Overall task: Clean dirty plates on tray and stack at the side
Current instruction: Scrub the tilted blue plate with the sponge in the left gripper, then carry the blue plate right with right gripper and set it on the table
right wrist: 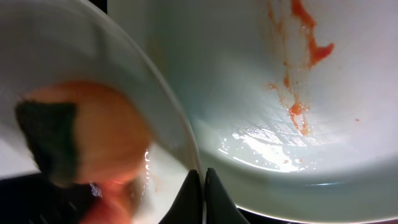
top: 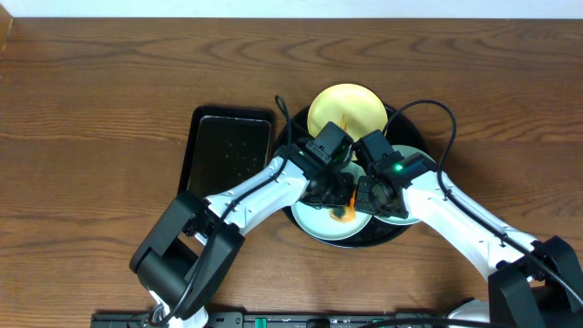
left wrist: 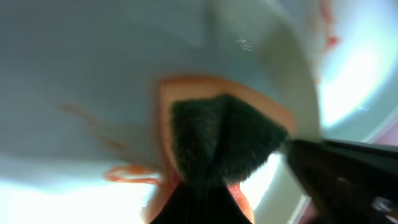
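L pincer clamped on sponge, pressed onto smeared pale plate under it. R pincer tips together on that plate's rim. 2nd pale plate, smeared, sat just right of it. Yellow plate lay beyond both pincers. All in tray.

A small rectangular black tray is laid flat on the counter, and faint specks are seen on its glossy face. To its right, near but apart, an orange sponge is seen, its dark green scouring face folded.
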Controlling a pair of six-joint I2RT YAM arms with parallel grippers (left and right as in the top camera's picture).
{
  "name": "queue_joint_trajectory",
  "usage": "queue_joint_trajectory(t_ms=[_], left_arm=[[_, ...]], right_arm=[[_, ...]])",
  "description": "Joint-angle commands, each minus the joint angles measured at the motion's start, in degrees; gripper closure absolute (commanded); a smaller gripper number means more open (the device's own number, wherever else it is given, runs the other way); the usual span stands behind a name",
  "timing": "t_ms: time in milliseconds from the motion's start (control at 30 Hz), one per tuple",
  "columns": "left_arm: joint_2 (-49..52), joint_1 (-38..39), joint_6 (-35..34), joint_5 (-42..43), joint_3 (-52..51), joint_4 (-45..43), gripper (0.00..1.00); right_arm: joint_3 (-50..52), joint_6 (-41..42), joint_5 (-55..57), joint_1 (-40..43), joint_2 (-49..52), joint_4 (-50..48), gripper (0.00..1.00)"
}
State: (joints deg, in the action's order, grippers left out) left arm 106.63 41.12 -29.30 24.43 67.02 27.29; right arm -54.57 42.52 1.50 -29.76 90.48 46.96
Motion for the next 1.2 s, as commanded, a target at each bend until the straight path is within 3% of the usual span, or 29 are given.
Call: queue_joint_trajectory(t_ms=[0,133,233,433,700,1000,1167], left_arm=[[0.8,-2.8,3.2,-13.2,-0.1,1.9,0.93],[0.7,-6.6,5.5,-15.9,0.0,2.9,0.93],[-1.1,-8.7,7.7,-13.5,0.1,4.2,0.93],[-11.7,-11.5,8.7,-10.3,0.3,7.0,0.92],[-21.1,-19.8,9.2,-10.6,0.2,9.2,0.92],[-18.4,-32.6,9.2,-12.0,-0.1,8.0,0.93],[-15.2,-35.4,9.1,-12.0,-0.2,8.0,0.92]], right_arm=[[-0.2,-0.6,-0.1,0.0,-0.4,0.4,0.99],[-0.2,-0.6,-0.1,0.0,-0.4,0.4,0.99],[-0.2,-0.6,-0.1,0.0,-0.4,0.4,0.99],[-0.2,-1.6,0.0,0.1,-0.4,-2.0,0.99],[-1.2,-10.8,5.2,0.1,-3.9,-7.3,0.99],[-3.7,-24.4,21.4,0.0,-14.3,-9.0,0.99],[-3.7,-33.4,28.2,-1.9,-17.2,-10.9,0.99]])
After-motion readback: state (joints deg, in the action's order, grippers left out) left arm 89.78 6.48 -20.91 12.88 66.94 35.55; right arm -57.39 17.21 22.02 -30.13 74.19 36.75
